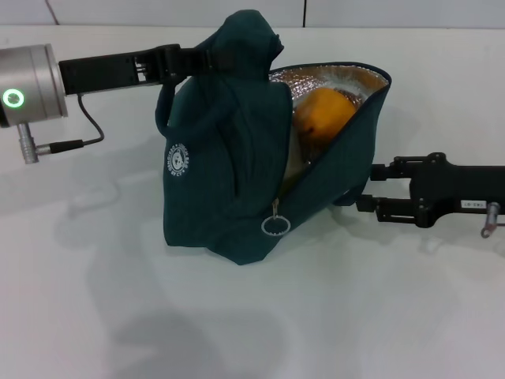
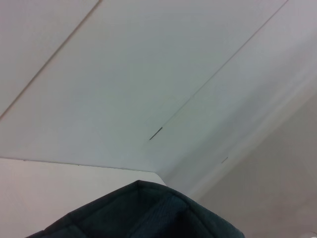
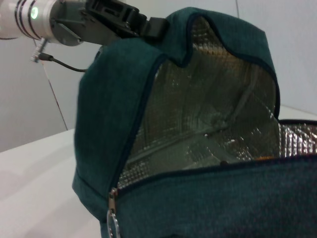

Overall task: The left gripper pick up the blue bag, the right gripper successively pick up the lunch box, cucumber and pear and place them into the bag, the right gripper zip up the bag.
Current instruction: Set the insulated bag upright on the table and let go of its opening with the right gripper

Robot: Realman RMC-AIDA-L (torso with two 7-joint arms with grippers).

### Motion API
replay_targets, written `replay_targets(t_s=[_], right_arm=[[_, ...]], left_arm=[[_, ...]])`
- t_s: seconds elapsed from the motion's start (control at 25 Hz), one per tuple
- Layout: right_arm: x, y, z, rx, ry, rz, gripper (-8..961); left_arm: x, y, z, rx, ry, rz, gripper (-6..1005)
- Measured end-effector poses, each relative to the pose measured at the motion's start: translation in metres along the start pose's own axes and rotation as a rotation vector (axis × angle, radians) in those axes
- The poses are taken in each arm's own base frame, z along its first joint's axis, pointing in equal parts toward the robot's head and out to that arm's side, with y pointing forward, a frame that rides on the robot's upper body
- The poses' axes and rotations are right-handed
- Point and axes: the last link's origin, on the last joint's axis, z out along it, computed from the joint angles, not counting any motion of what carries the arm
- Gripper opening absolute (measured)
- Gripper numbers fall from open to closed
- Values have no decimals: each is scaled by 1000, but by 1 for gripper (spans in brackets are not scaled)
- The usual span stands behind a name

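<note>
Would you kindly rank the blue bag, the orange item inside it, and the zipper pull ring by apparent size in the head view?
Largest to smallest, as they appear:
1. blue bag, held at its top by the left pincer
2. orange item, only partly visible inside the bag
3. zipper pull ring

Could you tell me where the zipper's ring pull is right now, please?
In the head view, the ring pull hangs low on the front of the blue bag, at the bottom of its open zipper, left of the right tool.
</note>
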Motion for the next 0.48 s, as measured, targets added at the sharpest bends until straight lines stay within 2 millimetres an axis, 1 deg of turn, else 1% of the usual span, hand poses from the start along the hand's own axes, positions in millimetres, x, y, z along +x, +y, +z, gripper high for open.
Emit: replay_targets(t_s=[0.12,0.48], right_arm=[[1,-2,4,9,9,8,589],[0,-4,6,26,5,-11,489]], left_arm=[[0,0,0,-1,0,2,49],[1,2,1,-12,13,1,50]])
